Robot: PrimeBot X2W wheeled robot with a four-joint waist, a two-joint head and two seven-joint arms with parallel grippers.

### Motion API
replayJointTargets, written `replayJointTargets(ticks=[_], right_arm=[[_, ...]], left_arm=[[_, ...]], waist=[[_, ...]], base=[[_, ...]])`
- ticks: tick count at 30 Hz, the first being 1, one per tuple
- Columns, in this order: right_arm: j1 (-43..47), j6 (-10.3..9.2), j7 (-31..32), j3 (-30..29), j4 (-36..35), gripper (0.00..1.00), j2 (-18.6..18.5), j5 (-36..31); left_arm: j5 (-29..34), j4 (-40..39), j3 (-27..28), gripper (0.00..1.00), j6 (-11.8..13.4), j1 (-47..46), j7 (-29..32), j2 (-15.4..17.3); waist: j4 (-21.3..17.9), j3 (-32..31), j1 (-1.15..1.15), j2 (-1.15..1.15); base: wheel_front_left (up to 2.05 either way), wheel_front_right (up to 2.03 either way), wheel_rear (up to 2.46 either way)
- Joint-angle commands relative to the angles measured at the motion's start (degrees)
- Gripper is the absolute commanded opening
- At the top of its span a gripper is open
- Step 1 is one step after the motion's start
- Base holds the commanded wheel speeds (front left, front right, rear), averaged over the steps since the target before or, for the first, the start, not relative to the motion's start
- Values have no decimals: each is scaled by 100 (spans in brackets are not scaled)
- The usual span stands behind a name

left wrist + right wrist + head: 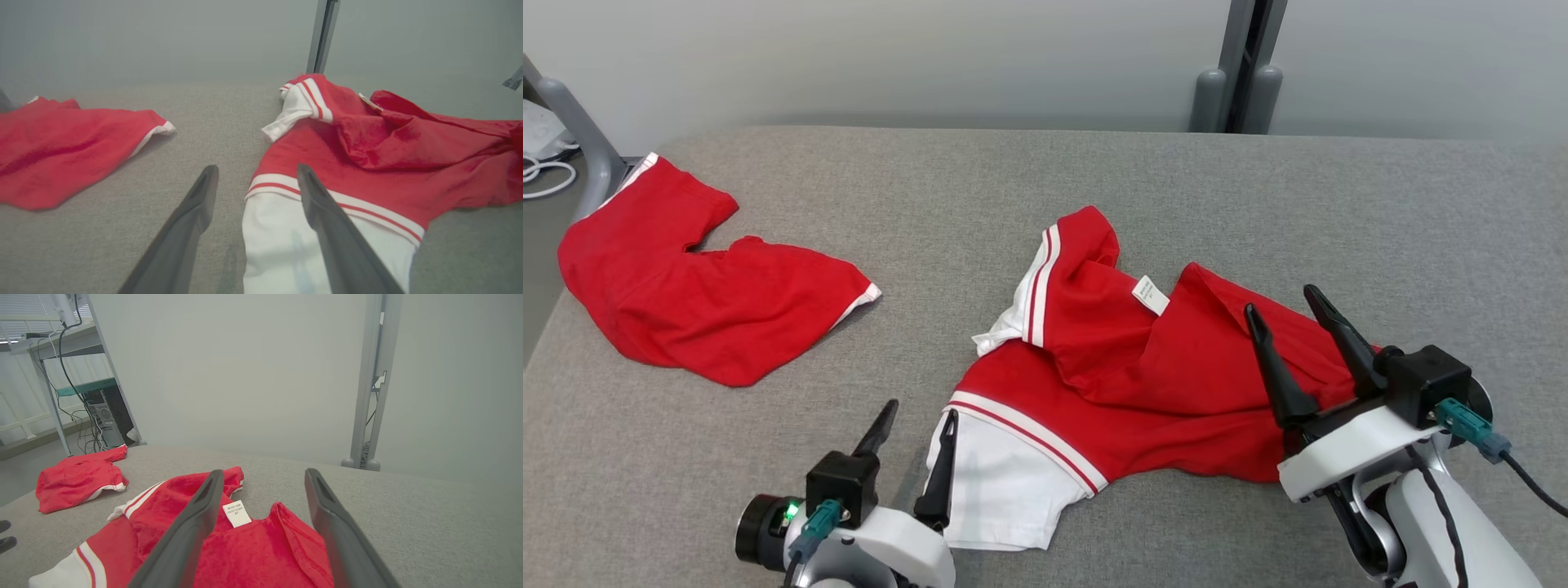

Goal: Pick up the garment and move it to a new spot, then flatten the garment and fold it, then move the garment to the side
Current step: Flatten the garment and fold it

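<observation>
The garment [1143,384] is a red top with white, red-striped sleeves and a white neck tag, lying crumpled at the middle of the grey table [1029,188]. My left gripper [921,410] stands open at its near-left white sleeve [282,245]. In the left wrist view, one finger [335,237] is over the sleeve and the other is over bare table, and nothing is gripped. My right gripper [1281,299] hovers open above the top's right part [253,547], with the tag [236,513] showing between its fingers.
A second red garment with white trim [703,286] lies at the table's far left, near the edge. A grey metal post [1241,65] rises behind the table, and a tubular frame [580,122] stands at the left. A desk with cables and a computer [106,420] stands beyond.
</observation>
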Motion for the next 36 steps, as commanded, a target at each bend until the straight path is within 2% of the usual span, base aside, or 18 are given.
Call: replayJointTargets(ticks=[1, 9, 19, 25, 36], right_arm=[[-67, -2, -30, 81, -50, 100, -60, -11], [-226, -2, -23, 877, 15, 100, -230, -160], [-726, -3, -15, 1832, 611, 100, -226, -104], [-965, -3, -16, 1933, 1035, 100, -183, -213], [-1223, -3, -19, 1632, 1660, 100, -136, -497]], left_arm=[[-37, -59, 76, 100, 65, -132, -138, -2], [-54, -67, 208, 100, 272, -373, -576, -195], [-78, 71, 103, 100, 224, -475, -641, -341], [-61, 18, 79, 100, 208, -487, -640, -373], [-257, -62, -81, 100, 298, -558, -640, -387]], waist=[[27, 7, 0, 0], [273, 69, 0, 0], [768, 285, 0, 0], [1028, 418, 0, 0], [1370, 641, 0, 0]], base=[[0, 0, 0], [0, 0, 0], [0, 0, 0], [0, 0, 0], [0, 0, 0]])
